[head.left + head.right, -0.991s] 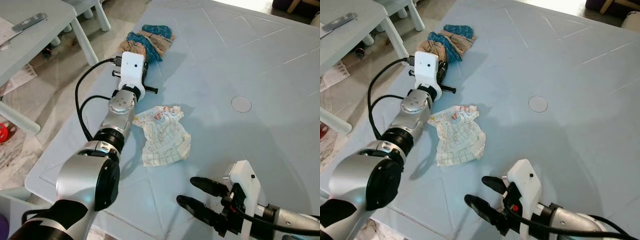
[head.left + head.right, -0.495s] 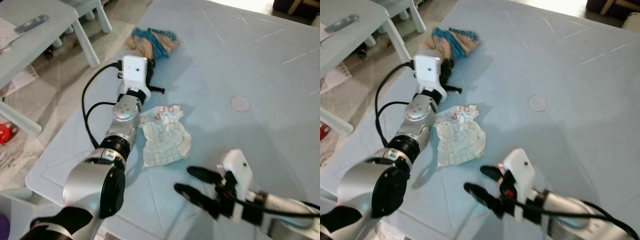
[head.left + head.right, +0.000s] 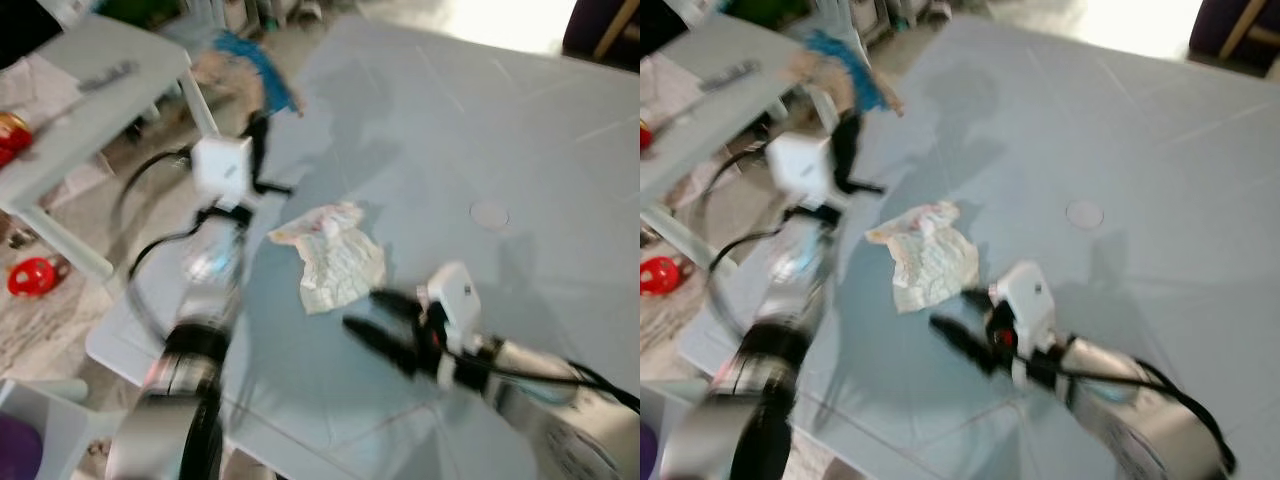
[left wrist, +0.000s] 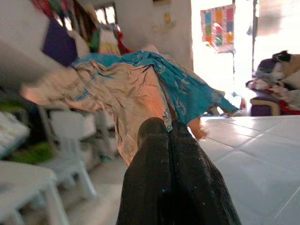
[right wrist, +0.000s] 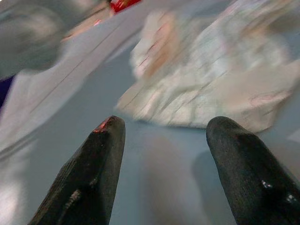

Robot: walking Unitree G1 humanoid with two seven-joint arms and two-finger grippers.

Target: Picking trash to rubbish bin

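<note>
A crumpled blue and tan wrapper [image 3: 245, 72] hangs in the air past the grey table's far left edge, with my left gripper [image 3: 258, 130] shut on it. The left wrist view shows the wrapper [image 4: 126, 89] bunched over the closed fingertips [image 4: 161, 126]. A crumpled white checked paper [image 3: 335, 260] lies on the table [image 3: 540, 130]. My right gripper [image 3: 370, 318] is open just in front of the paper, low over the table. In the right wrist view the paper [image 5: 211, 89] lies just beyond its spread fingers [image 5: 101, 154].
A small white side table [image 3: 90, 90] stands at the left with a flat grey item on it. On the floor below lies a red object [image 3: 35, 275]. A round cap [image 3: 490, 213] marks the table's middle. The picture is blurred.
My left gripper has lifted the blue and tan wrapper off the table. My right gripper has moved forward up to the white paper. The camera has shifted and blurred.
</note>
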